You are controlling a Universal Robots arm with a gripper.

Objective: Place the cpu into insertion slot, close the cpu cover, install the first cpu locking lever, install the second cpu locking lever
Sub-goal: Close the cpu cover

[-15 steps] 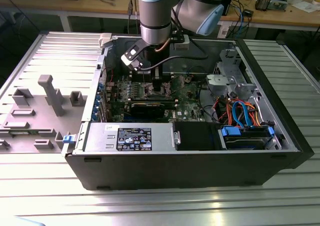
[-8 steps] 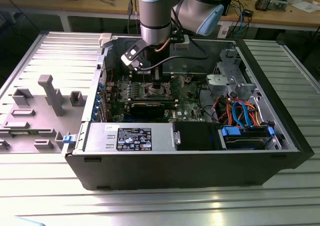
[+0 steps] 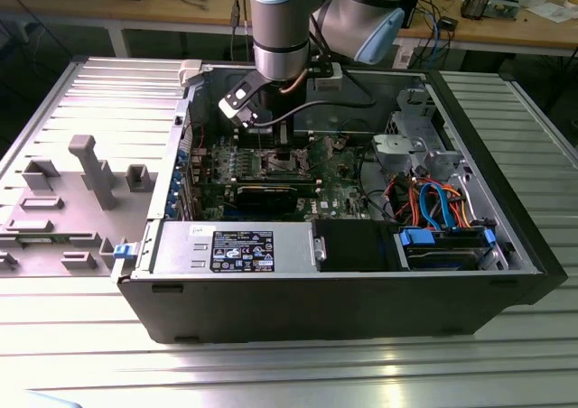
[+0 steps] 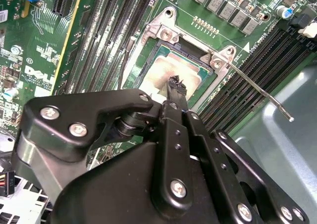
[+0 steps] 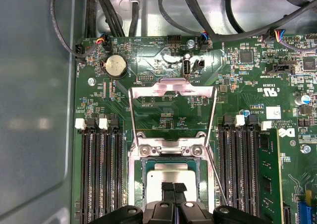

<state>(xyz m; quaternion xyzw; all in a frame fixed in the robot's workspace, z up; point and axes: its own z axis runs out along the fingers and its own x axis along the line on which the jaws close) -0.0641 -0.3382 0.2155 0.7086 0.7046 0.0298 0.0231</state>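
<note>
You are looking at the cpu (image 5: 166,173) lying flat in the insertion slot (image 5: 140,180), silver face up, in both wrist views. The gripper (image 5: 173,188) is hanging right over the cpu's face w/ its fingertips pressed together. Whether they are touching the chip, you cannot tell. The cpu cover (image 5: 172,88) is standing swung open, hinged at the slot edge opposite the fingertips, its window frame clear of the chip. One locking lever (image 4: 257,85) is sticking out unlatched, angling over the mem slots (image 5: 101,174) just beside the slot.

In the exterior view, w/ the slot as clock centre:
- The arm (image 3: 282,38) is reaching down from 12 o'clock.
- The PSU (image 3: 239,250) is sitting at 6 o'clock.
- The drive bay (image 3: 447,245) is sitting at 4 o'clock.
- The grey fixture tray (image 3: 81,182) is lying at 9 o'clock, outside the PC case (image 3: 343,295).
</note>
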